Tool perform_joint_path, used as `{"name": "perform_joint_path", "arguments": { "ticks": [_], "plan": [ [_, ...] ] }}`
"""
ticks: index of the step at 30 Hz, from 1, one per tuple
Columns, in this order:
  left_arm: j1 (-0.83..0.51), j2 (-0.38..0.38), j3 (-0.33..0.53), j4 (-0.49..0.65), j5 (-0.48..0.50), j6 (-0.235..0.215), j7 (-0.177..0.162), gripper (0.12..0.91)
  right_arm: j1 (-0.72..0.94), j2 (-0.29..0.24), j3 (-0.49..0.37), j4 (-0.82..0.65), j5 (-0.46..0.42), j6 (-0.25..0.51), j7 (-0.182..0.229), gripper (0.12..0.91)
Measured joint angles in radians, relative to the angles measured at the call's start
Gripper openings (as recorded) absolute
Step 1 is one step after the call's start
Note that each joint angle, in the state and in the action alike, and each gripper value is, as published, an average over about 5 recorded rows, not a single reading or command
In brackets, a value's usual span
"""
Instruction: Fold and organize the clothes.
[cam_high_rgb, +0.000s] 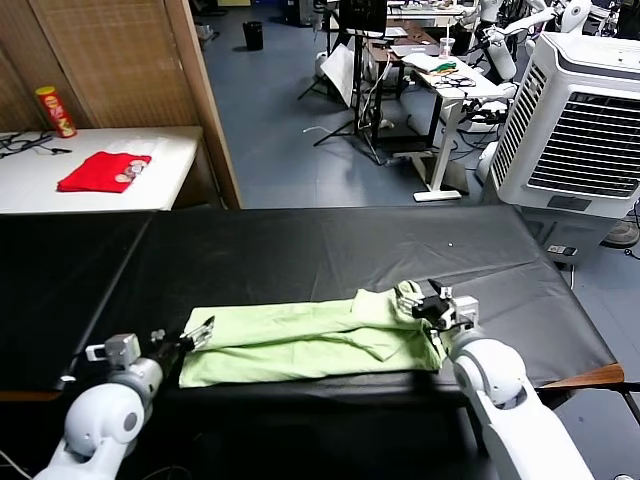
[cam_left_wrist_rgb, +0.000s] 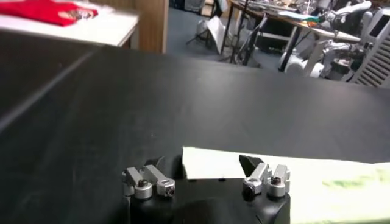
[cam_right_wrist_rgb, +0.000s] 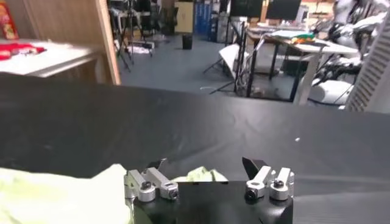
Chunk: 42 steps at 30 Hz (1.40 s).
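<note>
One black-covered table (cam_high_rgb: 300, 250) fills most of the head view, and the pale green T-shirt (cam_high_rgb: 300, 345) lies on it near the front edge, between the two arms. The shirt has been brought into a long, narrow band running across the table, so a lengthwise fold looks done; its right end is bunched and rumpled where a sleeve sticks up. Judging by this, the shirt needs at least one more fold across its length and some tidying before the task could count as finished.

At the band's left end sits the left end effector (cam_high_rgb: 198, 333), with its jaws spread apart and nothing between them; the corner of the cloth lies just in front of them in the left wrist view. At the rumpled right end, the right end effector (cam_high_rgb: 437, 302) also has its jaws wide apart and empty, just above the cloth.

Farther back on a white side table (cam_high_rgb: 170, 160) lie a red folded garment (cam_high_rgb: 103, 171) and a snack can (cam_high_rgb: 56, 111).
</note>
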Motion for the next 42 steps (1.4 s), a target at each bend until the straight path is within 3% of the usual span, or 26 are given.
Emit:
{"name": "perform_joint_path", "arguments": {
  "ticks": [4,9,12,14,18,23,26,28,34,37,39,42],
  "plan": [
    [-0.010,-0.009,0.004,0.033,0.006,-0.009,0.002,0.607,0.014,0.016,-0.008,-0.045,-0.015,0.006,-0.003,0.657],
    [-0.019,-0.019,0.003,0.065,0.012,-0.033,-0.001,0.382,0.007,0.037,-0.015,-0.072,-0.032,0.038,0.011,0.408],
    [-0.020,-0.030,0.005,0.075,0.029,-0.060,0.002,0.224,-0.004,0.052,-0.019,-0.079,-0.049,0.077,0.049,0.243],
    [-0.022,-0.038,0.010,0.081,0.062,-0.089,0.004,0.158,-0.010,0.063,-0.021,-0.085,-0.067,0.107,0.077,0.177],
    [-0.034,-0.057,0.021,0.099,0.148,-0.131,0.009,0.127,-0.020,0.086,-0.019,-0.095,-0.087,0.148,0.101,0.170],
    [-0.037,-0.067,0.022,0.099,0.192,-0.140,0.032,0.127,-0.038,0.088,-0.005,-0.078,-0.080,0.153,0.068,0.197],
    [-0.028,-0.059,0.014,0.086,0.193,-0.142,0.043,0.168,-0.059,0.074,0.009,-0.047,-0.076,0.148,0.043,0.327],
    [-0.018,-0.050,0.006,0.073,0.181,-0.142,0.046,0.251,-0.073,0.063,0.018,-0.021,-0.071,0.145,0.036,0.444],
    [0.020,-0.032,-0.027,0.021,0.061,-0.115,0.037,0.586,-0.129,0.037,0.050,0.071,-0.057,0.144,0.030,0.742],
    [0.047,-0.036,-0.040,-0.002,0.020,-0.114,0.035,0.729,-0.155,0.032,0.061,0.112,-0.054,0.145,0.028,0.790],
    [0.065,-0.044,-0.044,-0.010,0.011,-0.114,0.033,0.779,-0.167,0.031,0.066,0.130,-0.053,0.145,0.028,0.796],
    [0.089,-0.059,-0.046,-0.018,0.012,-0.117,0.032,0.794,-0.179,0.029,0.071,0.148,-0.053,0.147,0.028,0.798]
  ]
}}
